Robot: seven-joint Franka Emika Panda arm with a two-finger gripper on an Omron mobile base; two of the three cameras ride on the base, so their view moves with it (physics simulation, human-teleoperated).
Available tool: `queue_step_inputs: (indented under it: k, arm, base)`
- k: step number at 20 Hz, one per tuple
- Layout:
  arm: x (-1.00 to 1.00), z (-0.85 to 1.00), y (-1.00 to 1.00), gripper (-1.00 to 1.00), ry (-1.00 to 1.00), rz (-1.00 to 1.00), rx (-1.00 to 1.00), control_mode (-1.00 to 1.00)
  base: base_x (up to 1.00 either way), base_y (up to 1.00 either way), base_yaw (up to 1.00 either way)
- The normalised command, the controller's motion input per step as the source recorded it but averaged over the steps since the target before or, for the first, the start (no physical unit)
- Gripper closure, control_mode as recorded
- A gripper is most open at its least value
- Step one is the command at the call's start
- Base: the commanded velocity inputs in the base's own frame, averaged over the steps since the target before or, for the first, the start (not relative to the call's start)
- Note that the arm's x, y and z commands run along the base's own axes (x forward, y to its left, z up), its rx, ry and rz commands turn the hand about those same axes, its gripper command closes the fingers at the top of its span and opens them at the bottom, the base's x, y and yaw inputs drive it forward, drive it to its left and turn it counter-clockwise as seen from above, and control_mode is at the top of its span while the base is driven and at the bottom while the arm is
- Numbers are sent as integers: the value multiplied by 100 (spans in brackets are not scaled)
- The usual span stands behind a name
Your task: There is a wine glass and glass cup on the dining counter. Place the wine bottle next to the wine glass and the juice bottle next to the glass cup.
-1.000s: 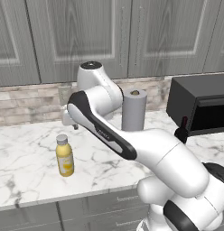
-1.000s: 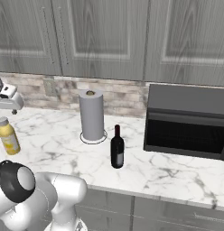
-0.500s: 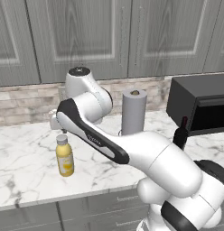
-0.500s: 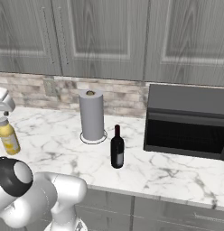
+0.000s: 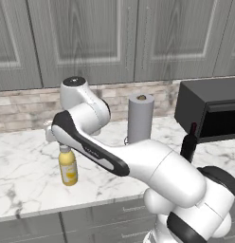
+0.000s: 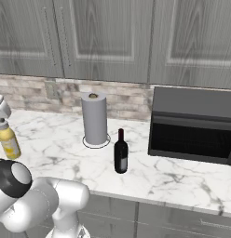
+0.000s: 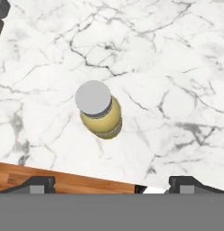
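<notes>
The juice bottle (image 5: 68, 166) (image 6: 9, 142), yellow with a grey-white cap, stands upright on the marble worktop (image 5: 29, 190) near its front left. My gripper (image 7: 114, 184) hangs straight above it, open, fingertips (image 7: 39, 183) wide apart and touching nothing. In the hand view the juice bottle (image 7: 100, 113) is seen cap-on, a little above the gap between the fingers. The wine bottle (image 6: 120, 152) (image 5: 189, 142), dark and slim, stands further right in front of the microwave, partly behind my arm in the left base view. The dining counter, wine glass and glass cup are out of view.
A grey paper-towel roll (image 5: 140, 118) (image 6: 94, 119) stands at the back by the brick tiles. A black microwave (image 6: 194, 125) (image 5: 209, 114) fills the right end. Grey wall cabinets (image 6: 108, 37) hang overhead. Past the worktop's front edge, wooden floor (image 7: 64, 182) lies below.
The arm has swung left and the hand has come over the juice bottle's cap. Both bottles stand where they were.
</notes>
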Motion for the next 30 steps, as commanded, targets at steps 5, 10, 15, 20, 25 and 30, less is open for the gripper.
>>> queue_step_inputs:
  k: [5,10,15,20,25,30]
  arm:
    - [20,-17,3,-100,0,0,0,-100]
    - [6,-16,5,-100,-1,2,0,-100]
    - [6,-13,14,-100,-2,4,0,-100]
    - [6,-10,7,-100,-8,6,0,-100]
    - [9,-5,0,-100,-3,4,0,-100]
    - [2,-6,0,-100,0,2,5,-100]
  base:
    - [0,0,0]
    - [0,0,0]
    - [0,0,0]
    - [0,0,0]
    - [0,0,0]
    - [0,0,0]
